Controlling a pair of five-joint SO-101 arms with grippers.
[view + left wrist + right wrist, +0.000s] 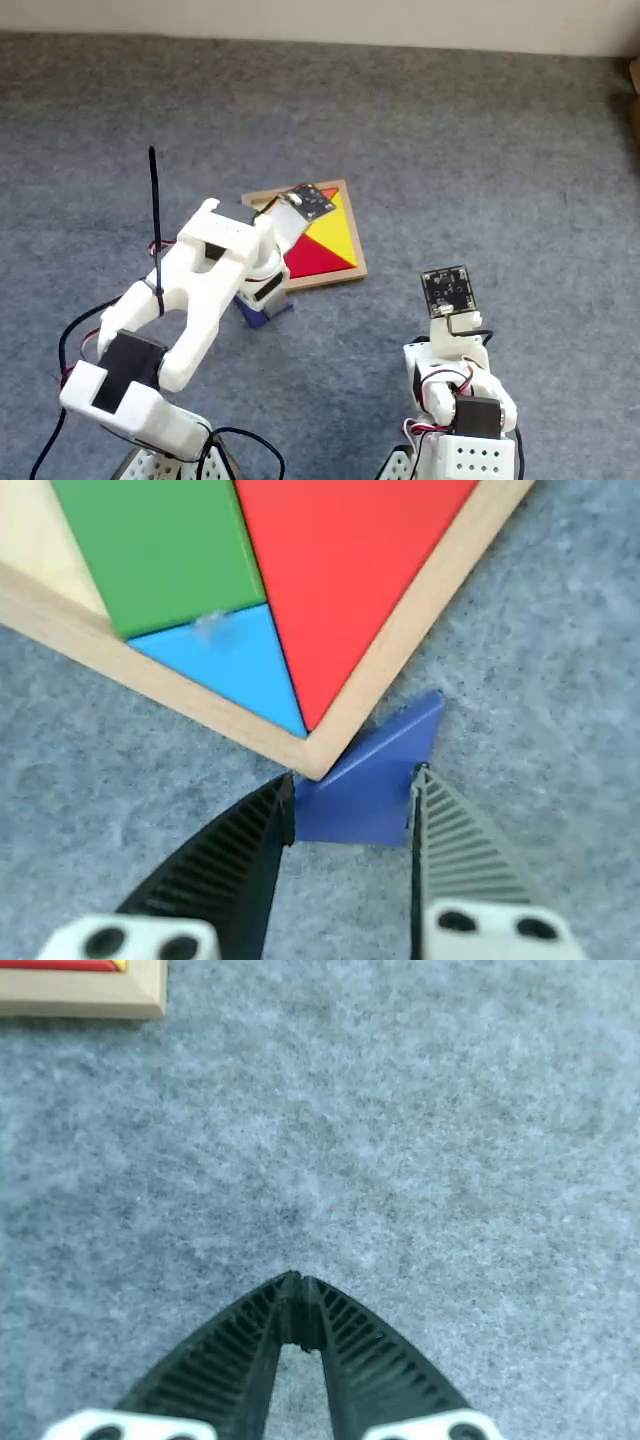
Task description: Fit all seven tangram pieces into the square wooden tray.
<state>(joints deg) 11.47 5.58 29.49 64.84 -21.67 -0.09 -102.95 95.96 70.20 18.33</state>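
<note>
Left tool (352, 780) has the dark blue triangle (372, 765) between its fingers, one pad on each side. It looks clamped on the piece, not just hovering. The piece lies on the bench just outside the wooden tray (412, 620), tight against the tray's corner. Its sharp tip runs along the outside of the rim on the red triangle's (340, 580) side.

Inside the tray, red, the green piece (160, 550) and the light blue triangle (235, 665) sit flush. Bare wood (30, 540) shows beyond green, on the side away from red.

Key relation: the rim sits between the piece and that bare wood, so I'd expect a lift over the corner, a carry across green, then a turn to match the gap.

Right tool (300, 1295) is clenched on nothing over bare bench, well apart from the tray. The left arm is clearly the nearer one.
</note>
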